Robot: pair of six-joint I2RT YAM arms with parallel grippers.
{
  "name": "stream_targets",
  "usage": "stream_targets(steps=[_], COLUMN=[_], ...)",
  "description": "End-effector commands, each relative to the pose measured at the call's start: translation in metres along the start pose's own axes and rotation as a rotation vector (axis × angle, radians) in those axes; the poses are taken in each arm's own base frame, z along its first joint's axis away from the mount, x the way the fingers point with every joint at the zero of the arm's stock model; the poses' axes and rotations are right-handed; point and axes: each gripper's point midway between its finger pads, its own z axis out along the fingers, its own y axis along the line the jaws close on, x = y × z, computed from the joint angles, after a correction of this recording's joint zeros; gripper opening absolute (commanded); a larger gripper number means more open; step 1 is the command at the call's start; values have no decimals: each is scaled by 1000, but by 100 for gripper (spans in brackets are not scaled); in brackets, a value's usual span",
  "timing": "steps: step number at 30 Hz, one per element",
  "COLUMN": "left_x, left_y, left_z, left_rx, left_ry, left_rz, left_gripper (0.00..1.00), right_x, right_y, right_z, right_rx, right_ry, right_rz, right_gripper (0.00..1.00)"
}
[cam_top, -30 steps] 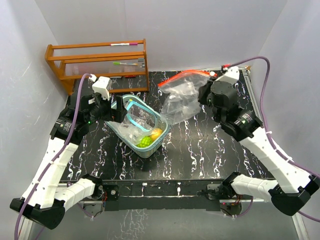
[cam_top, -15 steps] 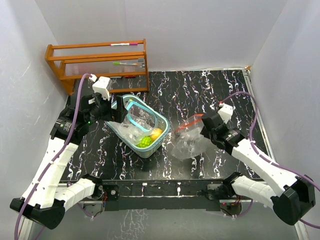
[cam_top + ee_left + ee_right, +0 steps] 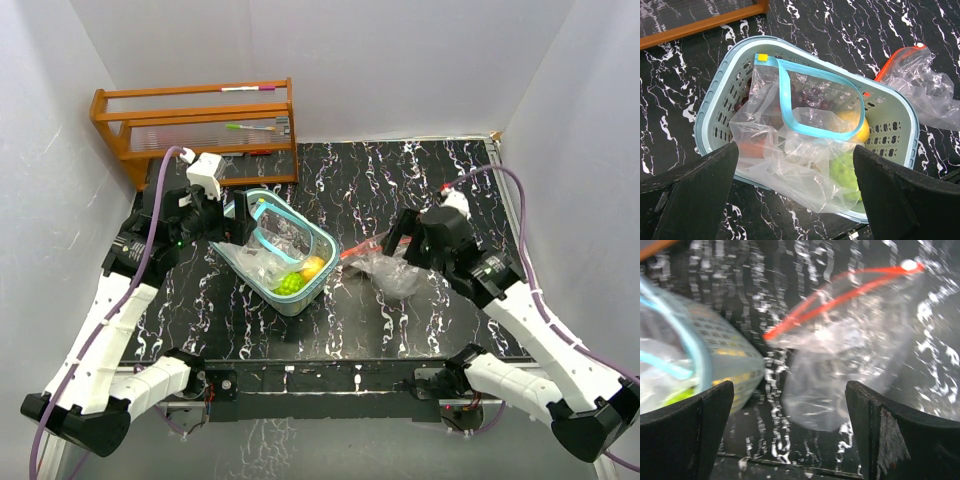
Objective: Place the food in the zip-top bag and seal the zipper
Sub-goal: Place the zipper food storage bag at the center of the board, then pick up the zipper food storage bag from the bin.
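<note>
Food [image 3: 300,274] sits in the basket [image 3: 322,262] beneath my wide-apart left gripper [image 3: 795,150]. The red-zipped bag [image 3: 392,272], aloft a second ago, now lies at its 3 o'clock, and the right gripper [image 3: 787,387] is apart, holding nothing.

Teal basket [image 3: 304,297] sits mid-table with green and yellow food [image 3: 289,284] inside. Red-zip bag [image 3: 392,272] lies crumpled at its 3 o'clock, with the right gripper [image 3: 398,242] hovering at the bag's 1 o'clock edge.
</note>
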Motion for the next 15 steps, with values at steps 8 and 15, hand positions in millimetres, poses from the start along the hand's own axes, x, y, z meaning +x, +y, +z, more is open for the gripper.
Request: stream_targets(steps=[8,15], left_x=[-3,-23], left_y=[27,68], left_z=[-14,-55], left_rx=[-180,-453], left_ry=[-24,-93], left_rz=[-48,-80], left_gripper=[97,97], right_x=[-18,-7], right_y=[185,239], right_z=[-33,3], right_rx=[-486,-578], right_ry=[22,6], right_rz=[-321,-365], right_gripper=[99,100])
